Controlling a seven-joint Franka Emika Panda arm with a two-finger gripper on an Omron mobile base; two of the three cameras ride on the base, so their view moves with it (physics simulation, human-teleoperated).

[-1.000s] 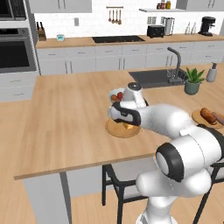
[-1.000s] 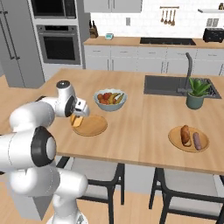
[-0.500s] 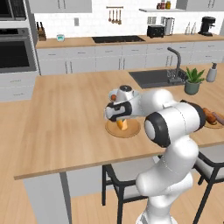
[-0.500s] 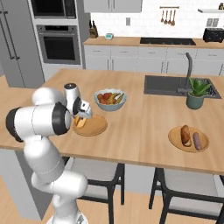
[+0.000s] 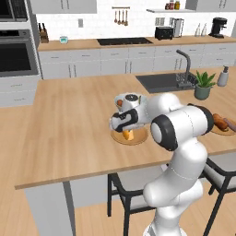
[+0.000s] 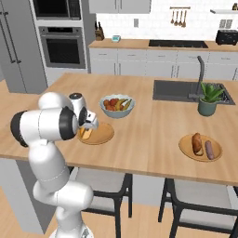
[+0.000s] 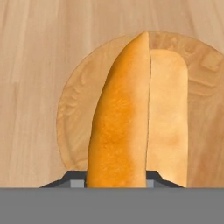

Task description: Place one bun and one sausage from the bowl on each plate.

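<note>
Fingers (image 7: 117,180) clamped on the bun (image 7: 120,118), over the near plate (image 7: 74,109).
Bun is held roughly level in my gripper (image 5: 127,132) above the wooden plate, just near of the fruit bowl (image 6: 116,106); far-right plate (image 6: 201,148) already has bun and sausage. Lower until it touches, keep it centred, then release so it rests flat, not off the rim.

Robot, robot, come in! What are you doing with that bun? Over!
Gripper shut on bun, just above near plate. Far plate already has bun and sausage. Fruit bowl sits close behind; nothing blocking. Over.
</note>
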